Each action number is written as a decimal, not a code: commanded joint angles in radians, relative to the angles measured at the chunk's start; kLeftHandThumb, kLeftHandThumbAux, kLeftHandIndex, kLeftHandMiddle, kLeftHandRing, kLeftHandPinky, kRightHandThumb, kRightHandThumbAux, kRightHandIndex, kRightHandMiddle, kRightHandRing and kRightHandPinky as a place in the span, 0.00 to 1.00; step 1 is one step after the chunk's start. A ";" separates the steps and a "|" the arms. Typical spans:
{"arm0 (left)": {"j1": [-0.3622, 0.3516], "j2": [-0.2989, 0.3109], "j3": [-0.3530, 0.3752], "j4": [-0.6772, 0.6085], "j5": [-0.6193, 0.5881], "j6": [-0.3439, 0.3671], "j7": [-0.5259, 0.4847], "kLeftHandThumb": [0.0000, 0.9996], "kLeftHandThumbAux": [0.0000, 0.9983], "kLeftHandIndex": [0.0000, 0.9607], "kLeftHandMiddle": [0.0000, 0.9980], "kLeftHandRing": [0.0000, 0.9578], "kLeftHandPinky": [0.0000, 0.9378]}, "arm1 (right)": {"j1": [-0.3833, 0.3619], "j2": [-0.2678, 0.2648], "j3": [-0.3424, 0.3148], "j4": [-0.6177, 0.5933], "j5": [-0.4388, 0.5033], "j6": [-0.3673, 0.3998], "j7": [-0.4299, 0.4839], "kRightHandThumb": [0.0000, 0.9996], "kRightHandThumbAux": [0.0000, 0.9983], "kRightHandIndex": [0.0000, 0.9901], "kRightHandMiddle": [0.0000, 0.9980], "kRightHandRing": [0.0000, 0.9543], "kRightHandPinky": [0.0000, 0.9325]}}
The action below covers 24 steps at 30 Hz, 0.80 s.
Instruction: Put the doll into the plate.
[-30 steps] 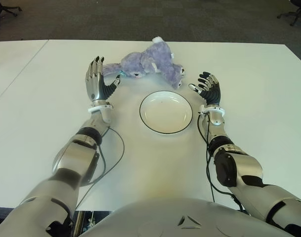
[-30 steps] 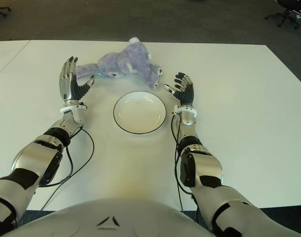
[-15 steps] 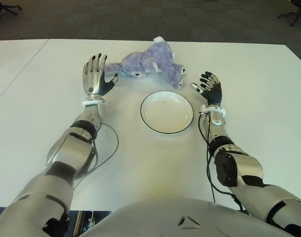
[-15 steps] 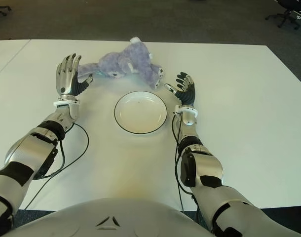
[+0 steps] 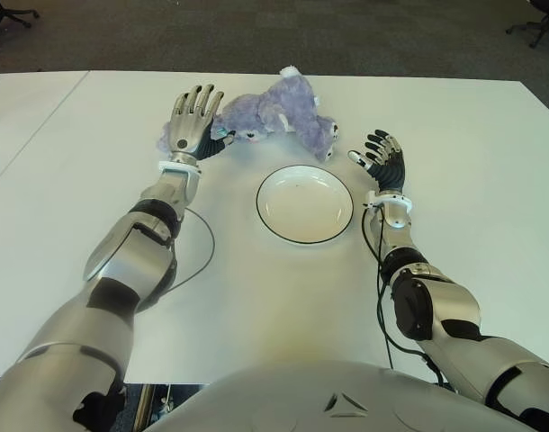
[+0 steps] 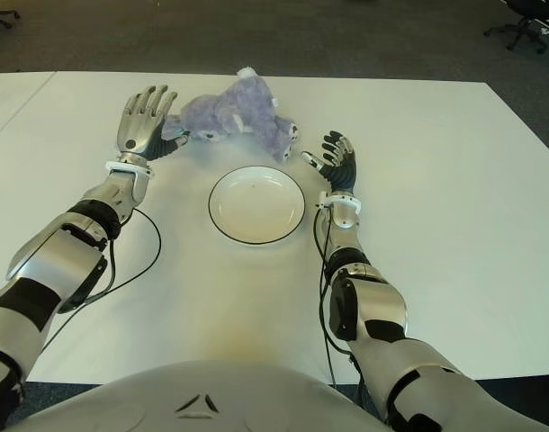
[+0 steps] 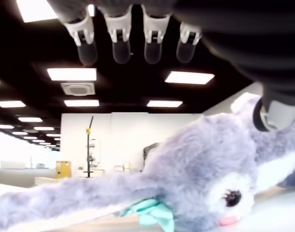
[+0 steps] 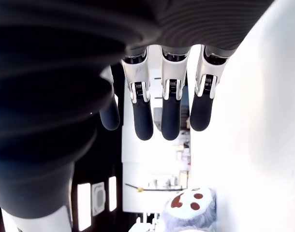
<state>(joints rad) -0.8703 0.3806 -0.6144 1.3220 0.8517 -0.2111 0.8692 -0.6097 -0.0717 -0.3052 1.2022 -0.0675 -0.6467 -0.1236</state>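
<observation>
A purple plush doll (image 5: 276, 113) lies on its side on the white table, just beyond the white black-rimmed plate (image 5: 304, 204). My left hand (image 5: 194, 120) hovers over the doll's long ear at its left end, fingers spread and open; the left wrist view shows the doll's face (image 7: 220, 183) and ear close below the fingertips. To the right of the plate is my right hand (image 5: 380, 162), open with fingers extended, a little short of the doll's foot (image 8: 191, 200). Nothing lies in the plate.
The white table (image 5: 454, 126) stretches wide on both sides. A black cable (image 5: 198, 261) loops on it beside my left forearm. Dark carpet and an office chair base (image 5: 535, 22) lie beyond the far edge.
My left hand has moved right and forward from beside the doll's ear to over it, palm turning forward. The right hand and the plate have stayed where they were.
</observation>
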 commanded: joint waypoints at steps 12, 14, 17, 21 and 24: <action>-0.065 0.053 -0.169 0.033 0.145 -0.023 -0.045 0.19 0.40 0.00 0.00 0.00 0.00 | 0.254 0.073 -0.007 0.160 0.012 0.178 -0.028 0.00 0.84 0.21 0.27 0.28 0.29; -0.072 0.053 -0.184 0.034 0.155 -0.031 -0.052 0.18 0.41 0.00 0.00 0.00 0.00 | 0.251 0.073 -0.004 0.159 0.009 0.176 -0.032 0.00 0.85 0.21 0.27 0.28 0.29; -0.081 0.050 -0.200 0.038 0.163 -0.044 -0.074 0.16 0.41 0.00 0.00 0.00 0.00 | 0.251 0.073 -0.008 0.159 0.014 0.175 -0.022 0.00 0.85 0.21 0.27 0.28 0.28; -0.088 0.044 -0.217 0.044 0.170 -0.052 -0.104 0.13 0.42 0.00 0.00 0.00 0.00 | 0.255 0.077 -0.013 0.160 0.019 0.174 -0.016 0.00 0.83 0.21 0.26 0.28 0.28; -0.092 0.041 -0.226 0.046 0.170 -0.058 -0.113 0.12 0.42 0.00 0.00 0.00 0.00 | 0.259 0.078 -0.015 0.160 0.020 0.173 -0.018 0.00 0.83 0.21 0.26 0.28 0.29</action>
<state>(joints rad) -0.9400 0.4255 -0.8039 1.3443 0.9783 -0.2407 0.8196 -0.6099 -0.0715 -0.3048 1.2022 -0.0702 -0.6465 -0.1391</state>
